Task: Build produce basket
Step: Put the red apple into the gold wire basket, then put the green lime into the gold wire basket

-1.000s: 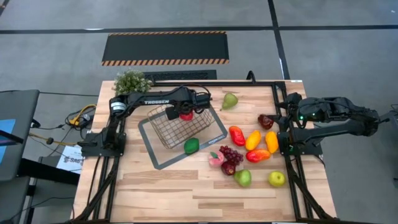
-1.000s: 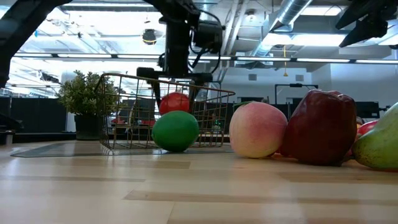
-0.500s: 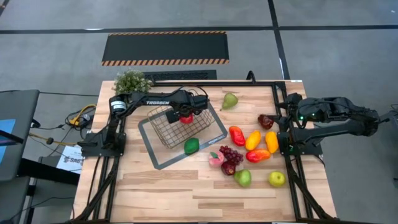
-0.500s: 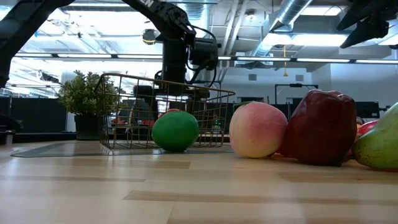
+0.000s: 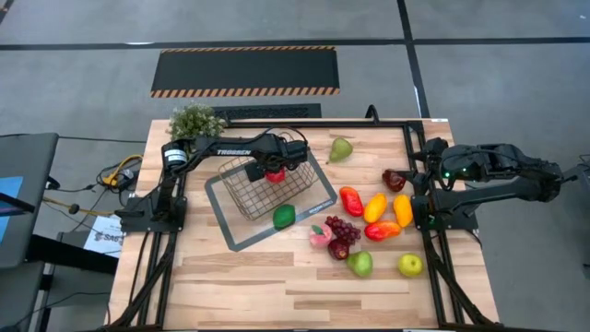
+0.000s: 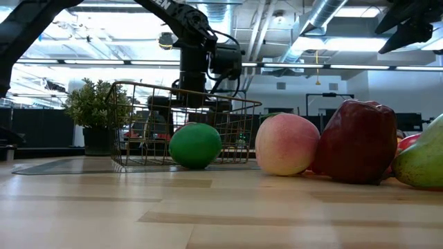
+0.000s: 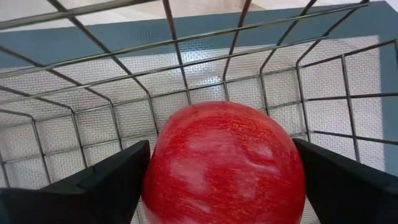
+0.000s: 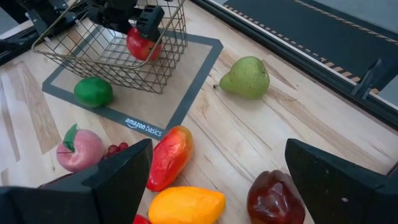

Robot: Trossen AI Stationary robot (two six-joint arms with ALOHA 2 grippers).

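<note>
The left gripper is letting go of a red apple low inside the wire basket, which stands on a grey tray on the table. A green lime lies on the tray just outside the basket. The right gripper hangs spread and empty at the right edge, near the remaining fruit.

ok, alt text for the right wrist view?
The left gripper is letting go of a red apple inside the silver wire-mesh basket on its grey tray. On the wooden table outside lie a green pear and a green lime.
</note>
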